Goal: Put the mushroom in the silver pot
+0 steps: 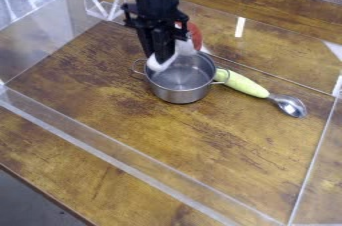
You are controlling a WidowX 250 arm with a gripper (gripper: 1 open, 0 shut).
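The silver pot (187,92) stands on the wooden table near the middle of the view. My gripper (159,54) points straight down over the pot's back left rim and is shut on the mushroom. The mushroom's white stem (162,63) hangs just over that rim, and its reddish-brown cap (197,36) sticks out to the right of the fingers. The arm hides part of the stem and the pot's far left edge.
A silver spoon with a thick yellow-green handle (242,82) lies right of the pot. Clear plastic walls (94,135) fence the wooden table (107,80) on all sides.
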